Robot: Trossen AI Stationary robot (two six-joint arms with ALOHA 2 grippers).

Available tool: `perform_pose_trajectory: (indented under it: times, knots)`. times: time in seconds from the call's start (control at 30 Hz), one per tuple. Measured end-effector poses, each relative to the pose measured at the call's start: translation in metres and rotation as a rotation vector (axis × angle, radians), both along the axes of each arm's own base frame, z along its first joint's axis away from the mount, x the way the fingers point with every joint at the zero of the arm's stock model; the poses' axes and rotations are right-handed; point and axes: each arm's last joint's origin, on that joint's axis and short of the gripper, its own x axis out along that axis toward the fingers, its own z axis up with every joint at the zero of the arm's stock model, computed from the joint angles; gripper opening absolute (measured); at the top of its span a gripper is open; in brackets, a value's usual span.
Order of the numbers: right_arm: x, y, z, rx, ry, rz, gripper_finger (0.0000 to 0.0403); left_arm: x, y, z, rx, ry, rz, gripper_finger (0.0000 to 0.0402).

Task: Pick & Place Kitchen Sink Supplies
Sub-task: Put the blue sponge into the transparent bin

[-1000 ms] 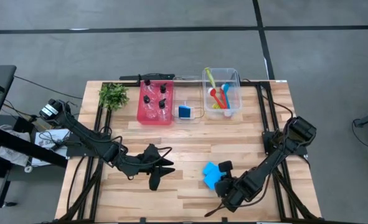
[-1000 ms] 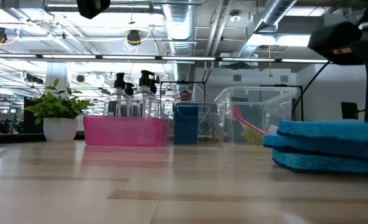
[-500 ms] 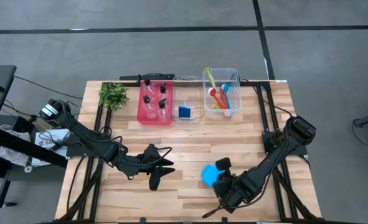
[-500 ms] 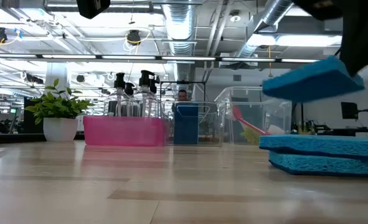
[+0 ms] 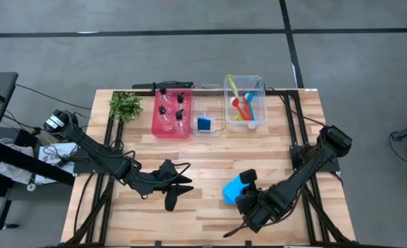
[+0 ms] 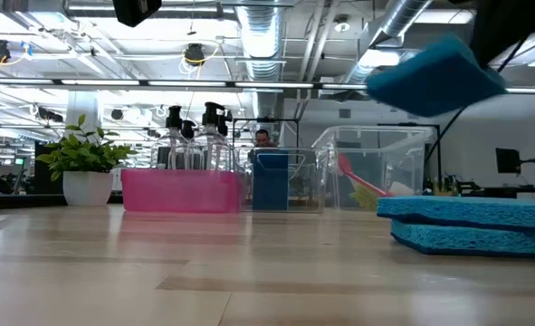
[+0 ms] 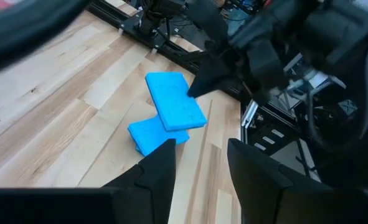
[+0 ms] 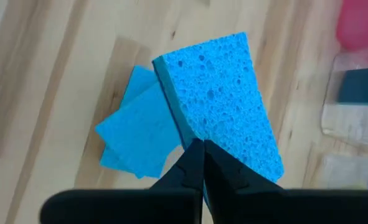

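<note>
Sponge up, bin next

My right pincer (image 8: pixel 196 152) pinches one sponge (image 8: pixel 224 99) by its edge (thin grip), so I'd carry it slowly.

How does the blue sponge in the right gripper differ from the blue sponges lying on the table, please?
The held sponge is clamped in the shut right gripper, clear of the wood; the stacked sponges rest on the table. The held sponge hangs tilted; the stacked ones lie flat. Both are blue and rectangular.
</note>
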Motion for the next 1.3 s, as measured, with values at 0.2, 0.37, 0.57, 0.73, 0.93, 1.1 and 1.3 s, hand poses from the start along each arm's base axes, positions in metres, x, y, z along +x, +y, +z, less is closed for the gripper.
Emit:
perform_pose_trajectory:
  times: [0.2,0.37,0.57,0.73,0.93,1.1,1.3]
  knots:
    - [0.004,-0.021,0.034,0.134,-0.139,0.007,0.0000,0.000,0.000,0.000,0.052,-0.001,-0.018,0.0145]
    - [0.013,-0.035,0.062,0.326,-0.269,0.077,0.0000,0.000,0.000,0.000,0.108,-0.002,-0.037,0.0145]
    - [0.020,-0.046,0.072,0.424,-0.307,0.102,0.0000,0.000,0.000,0.000,0.205,-0.004,-0.071,0.0145]
    - [0.026,-0.048,0.068,0.454,-0.272,0.114,0.0000,0.001,0.003,0.000,0.277,0.000,-0.084,0.0145]
    - [0.031,-0.051,0.067,0.484,-0.266,0.115,0.0000,0.001,0.002,-0.002,0.425,0.008,-0.143,0.0145]
    - [0.036,-0.056,0.069,0.520,-0.284,0.114,0.0000,0.000,0.000,-0.002,0.524,0.004,-0.214,0.0150]
    - [0.040,-0.065,0.069,0.567,-0.273,0.081,0.0000,-0.001,-0.001,-0.002,0.685,-0.005,-0.272,0.0179]
